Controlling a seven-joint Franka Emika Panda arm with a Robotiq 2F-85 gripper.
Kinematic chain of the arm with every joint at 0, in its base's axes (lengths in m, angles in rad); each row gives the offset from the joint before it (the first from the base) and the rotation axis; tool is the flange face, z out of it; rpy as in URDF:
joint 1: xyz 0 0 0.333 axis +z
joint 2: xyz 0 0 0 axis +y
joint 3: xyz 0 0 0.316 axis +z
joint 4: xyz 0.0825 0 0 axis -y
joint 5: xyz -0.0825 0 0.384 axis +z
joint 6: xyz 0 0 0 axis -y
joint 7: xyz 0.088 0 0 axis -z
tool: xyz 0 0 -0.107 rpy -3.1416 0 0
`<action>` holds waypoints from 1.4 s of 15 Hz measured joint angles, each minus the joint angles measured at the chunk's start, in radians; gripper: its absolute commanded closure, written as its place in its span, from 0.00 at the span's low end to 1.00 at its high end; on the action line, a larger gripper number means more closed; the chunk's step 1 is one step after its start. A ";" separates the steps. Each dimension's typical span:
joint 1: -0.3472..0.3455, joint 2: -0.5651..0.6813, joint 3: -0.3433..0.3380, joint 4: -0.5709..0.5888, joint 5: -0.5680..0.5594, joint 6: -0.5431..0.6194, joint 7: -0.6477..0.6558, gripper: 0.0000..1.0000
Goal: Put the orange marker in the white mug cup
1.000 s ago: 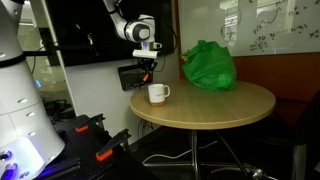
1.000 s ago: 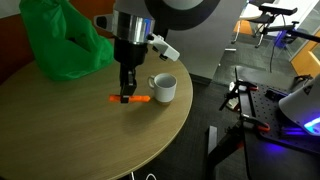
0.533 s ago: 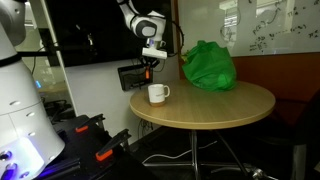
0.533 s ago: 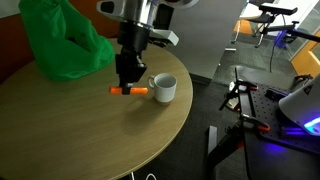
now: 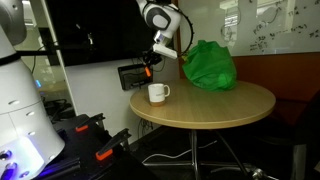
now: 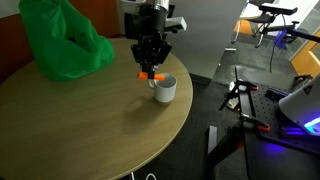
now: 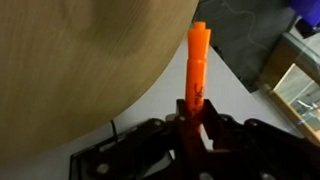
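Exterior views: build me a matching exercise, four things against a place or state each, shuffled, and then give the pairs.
1 orange marker
2 white mug cup
3 green bag
4 gripper

a standing on the table near its edge
b shut on something slim
c held in the air
d slumped on the table

Pairs: 1-c, 2-a, 3-d, 4-b

In an exterior view the camera sits back and low, side-on to the round table (image 5: 220, 105); in an exterior view it stands close, looking down on that table (image 6: 80, 130) — both exterior views share the white mug cup (image 5: 157, 93) and green bag (image 5: 208, 65). The wrist view looks along the gripper (image 7: 193, 112) to the table's edge.
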 measured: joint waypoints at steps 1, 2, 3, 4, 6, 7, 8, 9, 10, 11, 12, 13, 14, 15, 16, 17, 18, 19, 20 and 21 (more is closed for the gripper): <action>0.008 -0.011 -0.031 -0.003 0.007 -0.019 -0.033 0.95; 0.016 -0.018 -0.057 -0.006 0.020 -0.030 -0.063 0.95; 0.025 -0.022 -0.081 -0.009 0.038 -0.036 -0.096 0.95; 0.033 -0.022 -0.100 -0.011 0.060 -0.040 -0.127 0.95; 0.051 -0.021 -0.132 -0.023 0.103 -0.042 -0.187 0.95; 0.061 -0.020 -0.145 -0.030 0.121 -0.042 -0.211 0.95; 0.071 -0.018 -0.157 -0.034 0.138 -0.042 -0.231 0.95; 0.079 -0.014 -0.170 -0.035 0.151 -0.045 -0.247 0.95; 0.087 -0.010 -0.182 -0.036 0.160 -0.047 -0.257 0.95; 0.094 -0.006 -0.194 -0.036 0.163 -0.047 -0.263 0.95; 0.099 0.000 -0.204 -0.036 0.164 -0.047 -0.263 0.95; 0.106 0.006 -0.215 -0.036 0.164 -0.047 -0.263 0.95; 0.110 0.014 -0.223 -0.036 0.164 -0.047 -0.263 0.95; 0.114 0.022 -0.231 -0.036 0.164 -0.047 -0.263 0.95; 0.118 0.031 -0.236 -0.036 0.164 -0.047 -0.263 0.95; 0.121 0.040 -0.241 -0.036 0.164 -0.047 -0.263 0.95; 0.124 0.048 -0.245 -0.037 0.164 -0.046 -0.263 0.95; 0.128 0.056 -0.249 -0.037 0.164 -0.042 -0.263 0.95; 0.131 0.064 -0.253 -0.037 0.164 -0.039 -0.263 0.95; 0.134 0.069 -0.258 -0.037 0.162 -0.035 -0.263 0.95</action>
